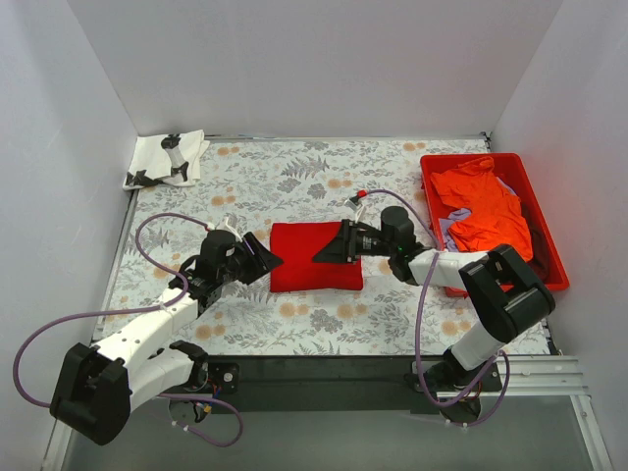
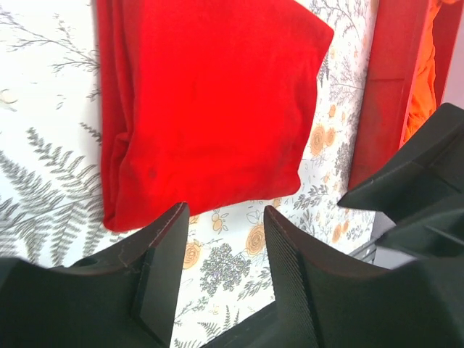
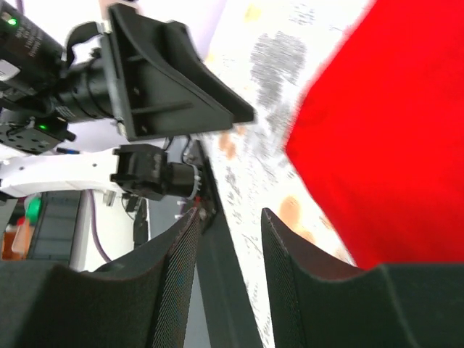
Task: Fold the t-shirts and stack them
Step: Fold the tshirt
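T-shirt [image 1: 316, 257], red and folded, lies flat at the middle of the bench [image 1: 294, 182] between left gripper [image 1: 267, 259] and right gripper [image 1: 327, 248], the left just beside its left edge, the right over its middle, both spread apart, holding nothing.

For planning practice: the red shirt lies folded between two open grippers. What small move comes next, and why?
Probably the left gripper pinches the red t-shirt at its edge to carry it: the shirt lies folded, the right gripper is open too, and a white t-shirt sits folded far left.
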Tool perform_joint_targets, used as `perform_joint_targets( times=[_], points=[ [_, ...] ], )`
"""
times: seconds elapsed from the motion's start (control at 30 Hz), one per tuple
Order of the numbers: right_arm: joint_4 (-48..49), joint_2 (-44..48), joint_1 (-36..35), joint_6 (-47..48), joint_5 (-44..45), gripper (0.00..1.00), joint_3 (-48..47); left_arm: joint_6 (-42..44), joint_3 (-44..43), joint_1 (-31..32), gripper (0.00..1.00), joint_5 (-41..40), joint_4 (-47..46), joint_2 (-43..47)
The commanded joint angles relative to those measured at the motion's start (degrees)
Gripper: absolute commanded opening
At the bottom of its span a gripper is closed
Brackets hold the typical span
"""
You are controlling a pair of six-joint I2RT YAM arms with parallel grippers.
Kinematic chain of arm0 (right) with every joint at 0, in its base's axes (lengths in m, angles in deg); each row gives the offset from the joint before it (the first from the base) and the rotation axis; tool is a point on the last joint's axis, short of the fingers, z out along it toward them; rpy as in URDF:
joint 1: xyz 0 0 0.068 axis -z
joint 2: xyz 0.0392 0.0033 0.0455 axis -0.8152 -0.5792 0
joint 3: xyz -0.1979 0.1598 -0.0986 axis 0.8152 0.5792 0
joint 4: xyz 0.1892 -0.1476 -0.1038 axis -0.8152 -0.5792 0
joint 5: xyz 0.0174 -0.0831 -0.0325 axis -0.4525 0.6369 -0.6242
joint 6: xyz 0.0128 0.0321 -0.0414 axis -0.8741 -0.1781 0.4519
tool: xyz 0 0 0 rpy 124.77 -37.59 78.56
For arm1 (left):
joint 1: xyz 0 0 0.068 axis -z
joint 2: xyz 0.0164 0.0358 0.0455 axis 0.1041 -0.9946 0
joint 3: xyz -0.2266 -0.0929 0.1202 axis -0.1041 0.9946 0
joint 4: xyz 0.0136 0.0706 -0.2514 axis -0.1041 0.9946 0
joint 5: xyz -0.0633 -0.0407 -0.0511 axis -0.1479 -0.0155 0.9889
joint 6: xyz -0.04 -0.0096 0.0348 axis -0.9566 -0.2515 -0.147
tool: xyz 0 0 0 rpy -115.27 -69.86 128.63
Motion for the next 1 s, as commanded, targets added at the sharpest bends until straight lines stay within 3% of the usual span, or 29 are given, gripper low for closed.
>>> perform_joint_targets(
  times=[0.0, 0.17, 0.33, 0.47, 0.73, 0.97],
  points=[
    [4.1, -3.9, -4.8, -3.9, 4.8, 0.47, -4.6, 1.4, -1.0, 0.1, 0.45, -5.3, 7.2, 4.5],
    [17.6, -18.3, -8.4, -10.6, 7.2, 0.47, -5.2, 2.5, -0.9, 0.1, 0.46, -8.4, 12.1, 7.0],
    [18.5, -27.9, -8.4, -10.8, 11.3, 0.48, -2.6, 3.9, -0.8, 0.0, 0.46, -9.5, 14.4, 8.7],
    [18.2, -24.7, -8.2, -10.1, 10.8, 0.47, -0.5, 4.5, -0.7, 0.1, 0.46, -9.7, 15.1, 8.4],
    [6.4, -9.6, -2.4, -3.4, 9.1, 0.47, -5.5, 5.0, -3.8, 0.1, 0.46, -5.8, 9.2, 0.5],
    [6.6, -13.3, 7.0, -0.7, 7.4, 0.47, -5.2, 4.9, -8.1, 0.1, 0.45, -6.3, 5.9, -7.3]
  ],
)
